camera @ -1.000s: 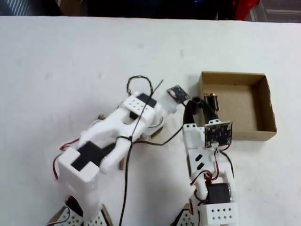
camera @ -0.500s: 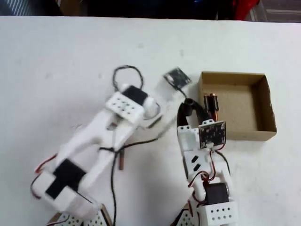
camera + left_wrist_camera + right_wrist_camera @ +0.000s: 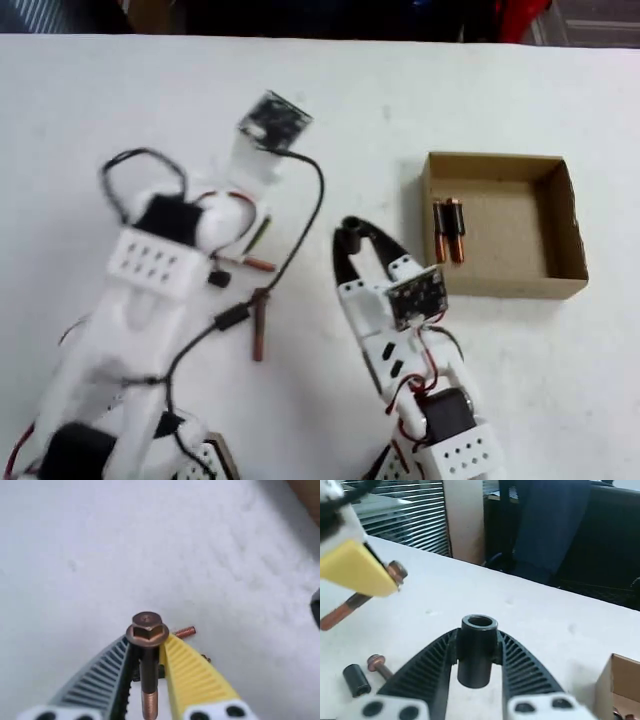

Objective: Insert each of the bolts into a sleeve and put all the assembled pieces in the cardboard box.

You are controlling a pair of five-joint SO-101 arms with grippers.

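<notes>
My left gripper (image 3: 146, 642) is shut on a copper bolt (image 3: 146, 630), its hex head above the grey and yellow fingers. From above, that gripper (image 3: 252, 245) hangs left of centre with the bolt (image 3: 255, 263) across its tip. My right gripper (image 3: 477, 636) is shut on an upright black sleeve (image 3: 476, 660), its bore open on top. In the high view it (image 3: 355, 245) is left of the cardboard box (image 3: 560, 220). Two assembled pieces (image 3: 448, 230) lie by the box's left wall. A loose bolt (image 3: 258, 335) and a loose sleeve (image 3: 218, 278) lie on the table.
The loose sleeve (image 3: 357, 680) and a loose bolt (image 3: 379, 666) lie close together below the left gripper's yellow finger (image 3: 355, 570). A corner of the box (image 3: 622, 680) stands beside my right gripper. The left arm's black cable (image 3: 300, 230) loops between the arms. The white table (image 3: 450, 90) stretches behind.
The left arm swung away from the box, to the left and farther back. The right gripper drew back from the box's left wall toward the table's middle.
</notes>
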